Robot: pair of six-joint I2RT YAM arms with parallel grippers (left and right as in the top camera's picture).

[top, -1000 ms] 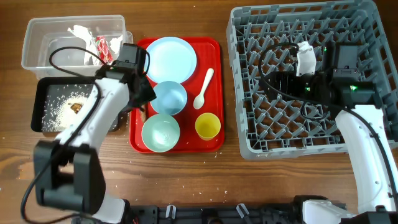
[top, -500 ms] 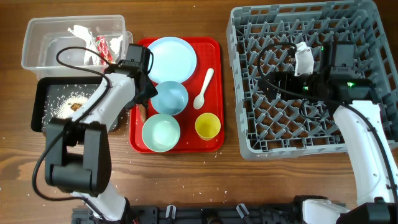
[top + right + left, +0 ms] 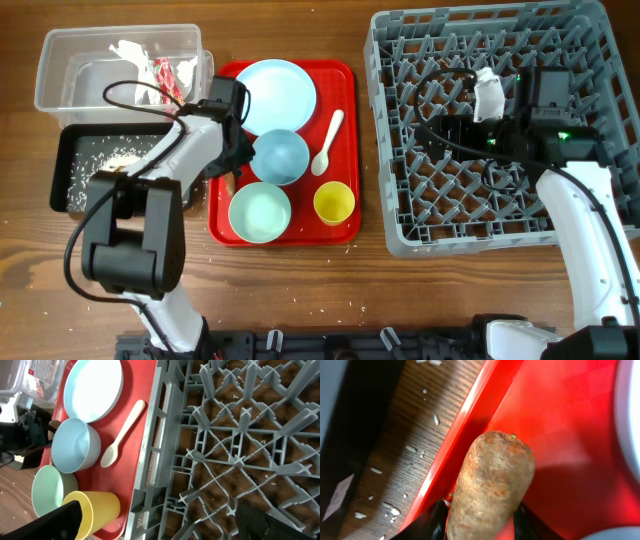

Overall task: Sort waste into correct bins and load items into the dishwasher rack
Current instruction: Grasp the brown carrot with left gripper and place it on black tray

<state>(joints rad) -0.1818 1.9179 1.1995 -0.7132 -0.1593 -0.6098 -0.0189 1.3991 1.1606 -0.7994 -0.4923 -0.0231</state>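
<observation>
Robot lab — wood table point(image 3: 300, 290) w/ dish rack point(image 3: 470, 240).

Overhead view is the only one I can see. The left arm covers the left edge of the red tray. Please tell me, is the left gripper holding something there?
Observer: Not yet. The left wrist view shows the brown stick-shaped food scrap between the left gripper's closing fingers.
Operator: Is the scrap over the tray or over the table?
Observer: Over the red tray, just inside its raised rim. The table beside it carries rice crumbs.
Operator: And does the right gripper carry anything?
Observer: No. In the right wrist view the right gripper is open and empty above the dishwasher rack.
</observation>
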